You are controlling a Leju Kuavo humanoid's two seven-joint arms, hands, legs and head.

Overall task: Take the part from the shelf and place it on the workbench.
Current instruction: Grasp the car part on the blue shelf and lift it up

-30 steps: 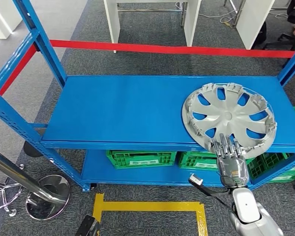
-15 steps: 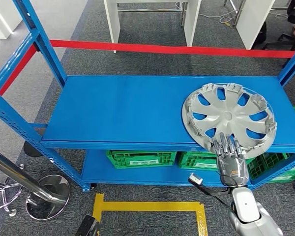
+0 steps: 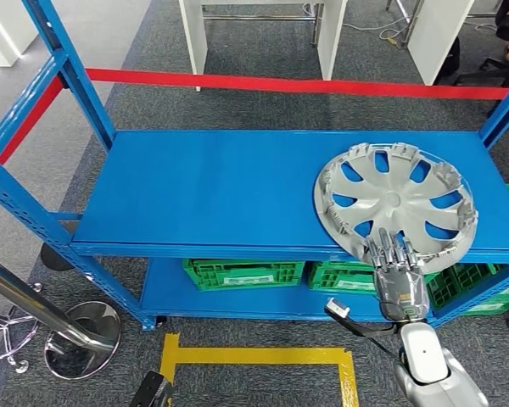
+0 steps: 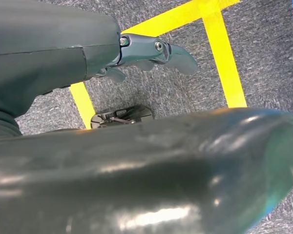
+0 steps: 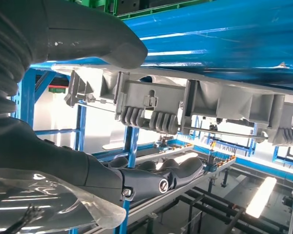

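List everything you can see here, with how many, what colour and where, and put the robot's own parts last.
hubcap: one, silver, right end of the upper shelf board, near edge overhanging the front
shelf rack: one, blue, across the middle of the head view
crates: several, green, on the lower shelf
barrier strip: one, red, behind the rack
floor tape: yellow outline on grey carpet, in front of the rack
chair base: one, chrome, lower left floor
tables: white legs, beyond the strip
right robot hand: silver, fingers at the hubcap's near rim
left robot hand: dark, hanging over the floor tape
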